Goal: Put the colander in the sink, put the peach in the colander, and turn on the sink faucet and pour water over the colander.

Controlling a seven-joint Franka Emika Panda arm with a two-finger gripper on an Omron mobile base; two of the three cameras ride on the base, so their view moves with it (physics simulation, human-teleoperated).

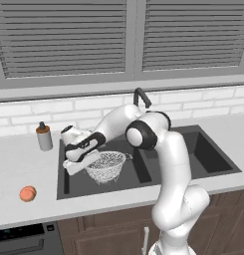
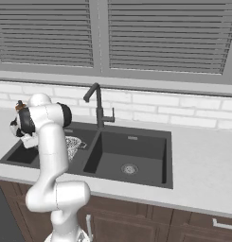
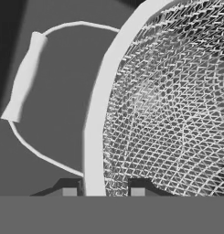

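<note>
The colander (image 1: 108, 166) is a silvery mesh bowl that sits tilted, low inside the left basin of the dark sink (image 1: 193, 130). My gripper (image 1: 85, 162) holds it from the left, shut on its rim. In the hand view the white rim (image 3: 96, 137) runs between my two fingertips (image 3: 70, 191), with the mesh to the right and a wire side handle (image 3: 23, 77) to the left. The peach (image 1: 28, 193) lies on the counter left of the sink, near the front edge. Behind the divider stands the dark faucet (image 1: 141, 97), its spout over the sink. No water is running.
A grey bottle with an orange cap (image 1: 44, 136) stands on the counter behind the sink's left corner. The right basin (image 2: 129, 158) holds only its drain. A white tiled wall and shuttered window close off the back. My arm arches over the sink's front edge.
</note>
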